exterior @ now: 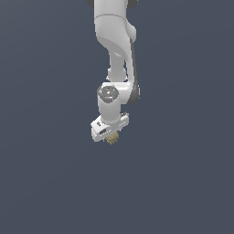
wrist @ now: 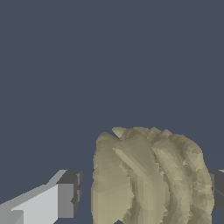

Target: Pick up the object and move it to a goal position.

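The arm hung straight down, its gripper (exterior: 111, 133) tilted — fingers (wrist: 65, 199) spread either side of the object (exterior: 113, 138), contact unclear.

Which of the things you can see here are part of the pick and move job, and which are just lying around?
Part of the job:
- the object, a ridged tan lump sitting between the fingers
- the gripper, right over it; whether it has closed on it cannot be told

Lying about:
- nothing else shows; only the plain dark surface in both views, and no goal marker is visible
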Action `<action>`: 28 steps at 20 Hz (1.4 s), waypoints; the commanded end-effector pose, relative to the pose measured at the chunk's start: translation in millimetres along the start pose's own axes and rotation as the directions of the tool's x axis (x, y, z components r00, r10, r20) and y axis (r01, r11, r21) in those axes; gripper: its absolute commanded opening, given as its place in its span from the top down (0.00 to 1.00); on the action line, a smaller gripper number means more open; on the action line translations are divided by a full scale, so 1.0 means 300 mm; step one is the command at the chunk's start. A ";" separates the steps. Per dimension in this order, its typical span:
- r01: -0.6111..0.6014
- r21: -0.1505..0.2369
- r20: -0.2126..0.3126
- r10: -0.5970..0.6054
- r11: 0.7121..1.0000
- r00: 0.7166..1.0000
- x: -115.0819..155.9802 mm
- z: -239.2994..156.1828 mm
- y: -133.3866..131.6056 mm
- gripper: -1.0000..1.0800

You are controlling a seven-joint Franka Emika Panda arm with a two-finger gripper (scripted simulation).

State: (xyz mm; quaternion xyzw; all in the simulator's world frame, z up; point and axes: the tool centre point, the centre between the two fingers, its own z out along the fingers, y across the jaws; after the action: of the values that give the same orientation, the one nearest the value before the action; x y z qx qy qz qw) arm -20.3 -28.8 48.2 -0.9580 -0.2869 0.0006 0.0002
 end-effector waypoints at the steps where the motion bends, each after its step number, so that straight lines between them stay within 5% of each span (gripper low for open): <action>1: 0.000 -0.001 -0.001 0.000 1.000 1.000 0.001 0.022 0.002 0.04; 4: 0.000 -0.001 -0.001 0.000 1.000 1.000 0.003 0.029 0.003 0.04; 5: 0.000 -0.001 -0.001 0.000 1.000 1.000 0.003 0.029 0.003 1.00; 19: 0.000 -0.002 -0.002 0.000 1.000 1.000 0.013 0.012 0.001 1.00; 28: 0.000 -0.002 -0.002 0.000 1.000 1.000 0.106 -0.128 -0.040 1.00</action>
State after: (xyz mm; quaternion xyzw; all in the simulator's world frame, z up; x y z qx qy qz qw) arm -4.0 -7.4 76.7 -0.9581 -0.2865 0.0000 -0.0003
